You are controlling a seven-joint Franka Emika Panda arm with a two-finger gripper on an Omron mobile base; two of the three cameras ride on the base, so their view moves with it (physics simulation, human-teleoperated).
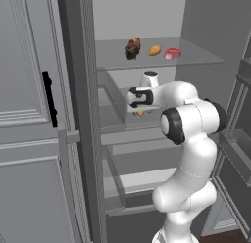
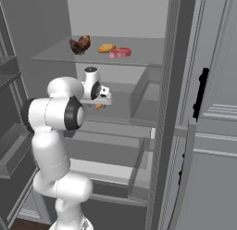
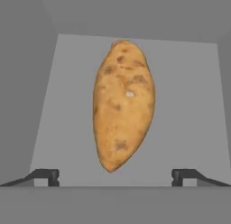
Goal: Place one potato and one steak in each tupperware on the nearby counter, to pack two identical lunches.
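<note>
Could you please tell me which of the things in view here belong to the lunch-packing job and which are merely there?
For the job:
- potato under the tool
- potato on the upper shelf
- red steak
- tool, open above the first potato

Merely there:
- brown chicken
- upper shelf
- fridge door racks
- cabinet door handle

Flat, even rendered light with no clear source; grey surfaces look dim and matte, without glare. The white arm (image 1: 188, 139) shows soft shading (darker underneath). The potato (image 3: 122, 103) in the hand view looks slightly soft and pixelated; all 3 pictures are low-resolution
</note>
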